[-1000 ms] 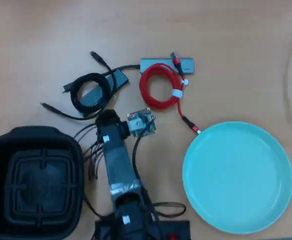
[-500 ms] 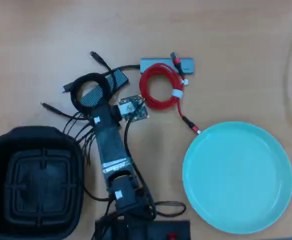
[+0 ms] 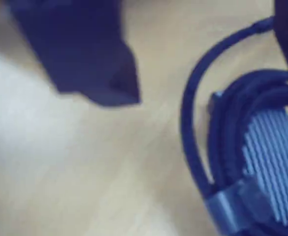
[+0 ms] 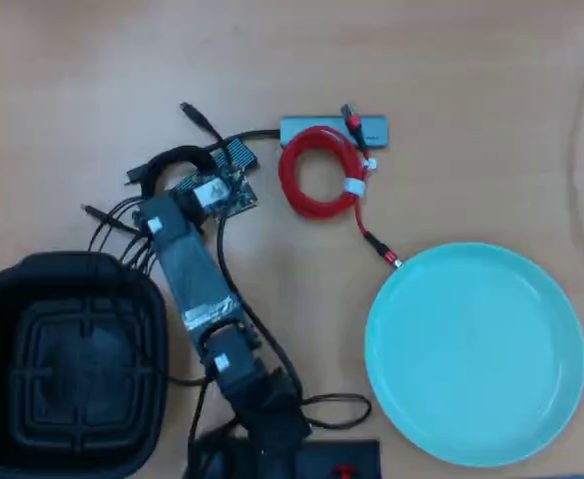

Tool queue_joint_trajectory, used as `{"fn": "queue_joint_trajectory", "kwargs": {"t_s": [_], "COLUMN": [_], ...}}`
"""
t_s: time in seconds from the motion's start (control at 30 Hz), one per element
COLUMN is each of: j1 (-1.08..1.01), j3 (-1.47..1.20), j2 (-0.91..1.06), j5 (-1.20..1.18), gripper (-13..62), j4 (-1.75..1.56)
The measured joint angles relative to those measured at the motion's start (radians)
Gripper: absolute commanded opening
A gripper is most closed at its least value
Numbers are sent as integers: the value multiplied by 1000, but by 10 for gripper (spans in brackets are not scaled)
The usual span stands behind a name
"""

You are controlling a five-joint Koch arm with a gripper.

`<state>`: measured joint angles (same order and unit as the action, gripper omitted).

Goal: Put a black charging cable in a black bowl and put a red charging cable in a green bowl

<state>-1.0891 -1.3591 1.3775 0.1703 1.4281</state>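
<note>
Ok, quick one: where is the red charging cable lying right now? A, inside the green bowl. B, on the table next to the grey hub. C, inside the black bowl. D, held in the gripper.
B: in the overhead view the red charging cable lies coiled on the table beside the grey hub, outside the green bowl.

Bare bench [image 4: 451,60] lies open along the far side; nearer, the black bowl [image 4: 2,299] and green bowl [image 4: 471,349] flank the arm [image 4: 197,289] — cables crowd between.
</note>
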Motion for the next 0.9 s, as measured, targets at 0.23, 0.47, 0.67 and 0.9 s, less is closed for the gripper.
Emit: {"fn": "queue_joint_trajectory", "kwargs": {"t_s": [0.23, 0.47, 0.67, 0.9], "j1": [0, -5, -25, -55], "j3": [2, 78, 146, 172], "j2": [-92, -193, -290, -316], "j5": [-2, -5, -2, 3], "gripper": [321, 321, 322, 319], "j4": [2, 2, 3, 12]}}
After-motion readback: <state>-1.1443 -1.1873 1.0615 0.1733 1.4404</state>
